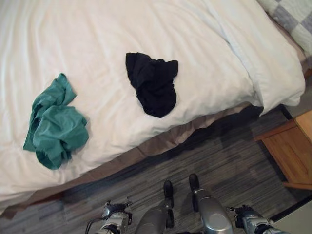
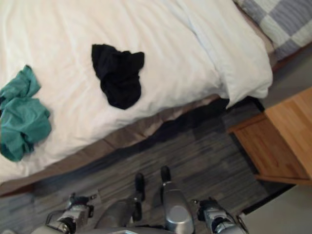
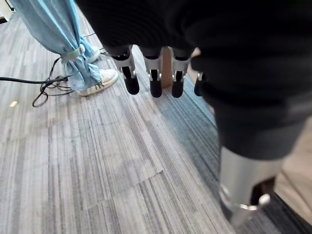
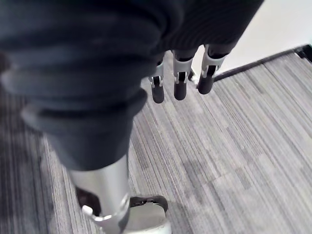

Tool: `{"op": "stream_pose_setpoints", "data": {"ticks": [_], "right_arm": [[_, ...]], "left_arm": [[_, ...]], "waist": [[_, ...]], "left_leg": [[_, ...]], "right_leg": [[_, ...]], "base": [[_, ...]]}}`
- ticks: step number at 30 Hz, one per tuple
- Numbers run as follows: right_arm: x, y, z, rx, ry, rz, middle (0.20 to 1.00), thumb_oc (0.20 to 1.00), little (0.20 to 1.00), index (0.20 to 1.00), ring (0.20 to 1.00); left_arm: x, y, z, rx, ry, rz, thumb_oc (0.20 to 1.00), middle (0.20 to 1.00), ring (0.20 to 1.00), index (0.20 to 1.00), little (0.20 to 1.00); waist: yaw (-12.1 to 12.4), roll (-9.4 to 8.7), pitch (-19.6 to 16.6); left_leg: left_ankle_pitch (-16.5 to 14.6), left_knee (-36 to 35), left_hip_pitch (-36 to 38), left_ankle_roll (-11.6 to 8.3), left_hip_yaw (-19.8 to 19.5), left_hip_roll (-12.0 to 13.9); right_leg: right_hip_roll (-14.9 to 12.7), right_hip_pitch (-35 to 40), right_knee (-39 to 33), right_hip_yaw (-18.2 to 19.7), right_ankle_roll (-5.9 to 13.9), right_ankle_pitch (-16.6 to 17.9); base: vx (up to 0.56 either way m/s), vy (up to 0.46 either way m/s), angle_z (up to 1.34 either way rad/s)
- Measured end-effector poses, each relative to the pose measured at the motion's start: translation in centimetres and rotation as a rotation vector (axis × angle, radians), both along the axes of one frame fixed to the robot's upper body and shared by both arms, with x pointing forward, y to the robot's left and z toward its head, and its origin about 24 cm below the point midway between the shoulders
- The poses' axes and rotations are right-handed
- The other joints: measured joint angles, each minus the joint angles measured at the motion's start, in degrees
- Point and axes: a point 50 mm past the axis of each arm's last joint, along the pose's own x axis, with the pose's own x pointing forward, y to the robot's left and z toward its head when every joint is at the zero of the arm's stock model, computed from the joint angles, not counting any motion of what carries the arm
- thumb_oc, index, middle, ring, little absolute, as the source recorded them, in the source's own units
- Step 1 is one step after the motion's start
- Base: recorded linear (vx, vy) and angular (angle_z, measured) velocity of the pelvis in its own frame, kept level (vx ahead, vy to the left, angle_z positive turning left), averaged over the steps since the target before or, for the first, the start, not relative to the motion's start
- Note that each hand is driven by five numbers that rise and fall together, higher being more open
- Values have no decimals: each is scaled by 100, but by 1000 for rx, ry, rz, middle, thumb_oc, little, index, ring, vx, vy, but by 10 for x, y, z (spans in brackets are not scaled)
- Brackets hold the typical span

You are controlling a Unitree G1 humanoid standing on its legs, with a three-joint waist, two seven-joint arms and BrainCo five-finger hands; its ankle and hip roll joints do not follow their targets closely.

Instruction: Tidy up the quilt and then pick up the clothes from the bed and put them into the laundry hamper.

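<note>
A white quilt [image 1: 146,29] covers the bed, with a thicker fold bunched along its right end [image 1: 265,63]. Two garments lie on it: a crumpled green one [image 1: 56,124] near the bed's front edge at the left, and a black one [image 1: 153,83] in the middle. Both arms hang low at my sides, well short of the bed. My left hand [image 3: 155,80] is open over the carpet, its fingers straight and holding nothing. Over the floor on the other side, my right hand [image 4: 179,83] is likewise open and empty.
A grey checked pillow [image 1: 292,17] lies at the bed's far right. A wooden bedside table [image 1: 292,151] stands on the floor at the right. Grey striped carpet [image 1: 219,161] runs between me and the bed. A person's legs and white shoe [image 3: 97,80] stand by my left hand.
</note>
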Motion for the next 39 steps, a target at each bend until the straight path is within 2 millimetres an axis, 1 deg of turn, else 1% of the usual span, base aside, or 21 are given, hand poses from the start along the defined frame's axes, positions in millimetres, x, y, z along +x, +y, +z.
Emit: {"op": "stream_pose_setpoints", "data": {"ticks": [2,3,4,5,6,8,9,11,13,14,16,18,19,20,22,24,25,29,33,35,39], "right_arm": [[6,-5,4,-27,-13,10,1000,1000,1000,1000,1000],[15,-15,10,-21,-60,-77,1000,1000,1000,1000,1000],[19,-20,13,-11,-87,-126,1000,1000,1000,1000,1000],[21,-26,16,-15,-101,-154,1000,1000,1000,1000,1000],[25,-33,20,-34,-122,-148,1000,1000,1000,1000,1000],[32,-37,25,-54,-159,-114,1000,1000,1000,1000,1000],[33,-37,26,-52,-167,-108,1000,1000,1000,1000,1000],[32,-44,28,-56,-154,-112,1000,1000,1000,1000,1000],[32,-45,28,-55,-143,-114,1000,1000,1000,1000,1000],[24,-47,26,-65,-115,-115,1000,1000,1000,1000,1000],[8,-44,18,-60,-65,-125,1000,1000,1000,1000,1000],[-18,-33,4,-18,20,-193,1000,1000,1000,1000,1000],[-21,-30,2,3,23,-222,1000,1000,1000,1000,1000],[-22,-19,-2,42,19,-252,1000,1000,1000,1000,1000],[-19,-6,-5,73,12,-234,1000,1000,1000,1000,1000],[-27,-1,-8,95,14,-262,1000,1000,1000,1000,1000],[-27,-1,-8,92,10,-260,1000,1000,1000,1000,1000],[-17,-5,-4,55,-36,-241,1000,1000,1000,1000,1000],[12,-11,9,75,-213,-383,1000,1000,1000,1000,1000],[31,-26,29,70,-430,-566,1000,1000,1000,1000,1000],[58,-61,83,-81,-733,-604,1000,1000,1000,1000,1000]], "left_arm": [[0,0,1,24,-4,-19,1000,1000,1000,1000,1000],[4,3,2,18,-9,13,1000,1000,1000,1000,1000],[4,7,3,8,-14,64,1000,1000,1000,1000,1000],[-2,14,2,4,-1,119,1000,1000,1000,1000,1000],[-18,22,-2,6,35,185,1000,1000,1000,1000,1000],[-36,27,-6,5,64,286,1000,1000,1000,1000,1000],[-43,28,-8,7,81,316,1000,1000,1000,1000,1000],[-51,30,-9,21,105,322,1000,1000,1000,1000,1000],[-49,30,-8,48,97,259,1000,1000,1000,1000,1000],[-38,27,-6,76,89,157,1000,1000,1000,1000,1000],[-11,25,3,109,27,24,1000,1000,1000,1000,1000],[7,22,9,112,-18,-76,1000,1000,1000,1000,1000],[6,22,9,97,-19,-50,1000,1000,1000,1000,1000],[-5,28,6,56,-10,64,1000,1000,1000,1000,1000],[-21,36,2,39,21,143,1000,1000,1000,1000,1000],[-27,39,0,17,37,177,1000,1000,1000,1000,1000],[-29,40,0,15,40,186,1000,1000,1000,1000,1000],[-37,34,-5,-10,63,225,1000,1000,1000,1000,1000],[-46,25,-8,-80,-27,424,1000,1000,1000,1000,1000],[-33,32,3,-165,-252,709,1000,1000,1000,1000,1000],[9,42,45,-111,-609,735,1000,1000,1000,1000,1000]], "waist": [[40,-13,0],[45,-111,56],[35,-170,68],[65,-245,52],[114,-317,63],[191,-256,-64],[171,-228,-116],[240,-178,-172],[293,-106,-190],[191,-51,-191],[92,-169,-198],[152,-325,-261],[154,-314,-263],[183,-248,-260],[268,-154,-293],[275,7,-368],[270,-5,-390],[293,-201,-443],[298,-202,-449],[298,-209,-472],[304,-201,-504]], "left_leg": [[-104,335,-194,-117,70,7],[-422,1207,-696,-224,313,7],[-520,1463,-819,-119,386,124],[-527,1449,-753,-161,383,382],[-490,1293,-531,-246,195,856],[-400,958,-299,-384,-148,1315],[-385,913,-227,-402,-217,1437],[-324,770,-108,-490,-551,1614],[-72,471,119,-302,-596,1545],[-238,349,140,-473,-271,1466],[-244,188,154,-448,-205,1071],[-480,626,53,-118,-207,426],[-549,695,74,-44,-165,324],[-588,680,250,89,111,278],[-618,570,410,162,268,307],[-381,179,533,311,189,392],[-309,98,525,313,161,382],[-33,-213,522,236,68,241],[20,-319,705,83,54,494],[-28,-351,756,12,-4,624],[-4,-351,692,-40,-83,742]], "right_leg": [[-54,-59,121,-72,-107,-30],[-305,3,62,-194,-222,10],[-390,141,-111,-254,-195,71],[-454,360,-323,-251,-211,98],[-470,631,-541,-172,-197,137],[-428,706,-675,-13,-163,157],[-425,699,-693,16,-156,155],[-508,622,-693,305,129,309],[-565,471,-696,497,377,416],[-712,492,-695,478,575,404],[-1107,464,-576,408,605,383],[-1675,453,-353,686,602,539],[-1762,453,-301,700,572,664],[-1823,400,-250,511,569,1116],[-1729,310,-167,383,688,1204],[-1124,315,-18,336,774,541],[-1038,335,-36,297,764,468],[-1009,814,-939,176,800,453],[-764,1114,-1243,108,820,545],[-640,1284,-1461,44,784,570],[-523,1320,-1500,-42,725,609]], "base": [[86,223,36],[120,292,56],[117,303,54],[107,370,22],[73,290,-20],[35,311,-38],[21,517,-22],[5,563,-39],[9,659,-48],[32,672,20],[48,462,56],[40,449,23],[24,391,-32],[28,243,-69],[47,222,-68],[9,145,-12],[-12,36,23],[42,-40,21],[123,-107,1],[133,-115,9],[23,-161,12]]}}
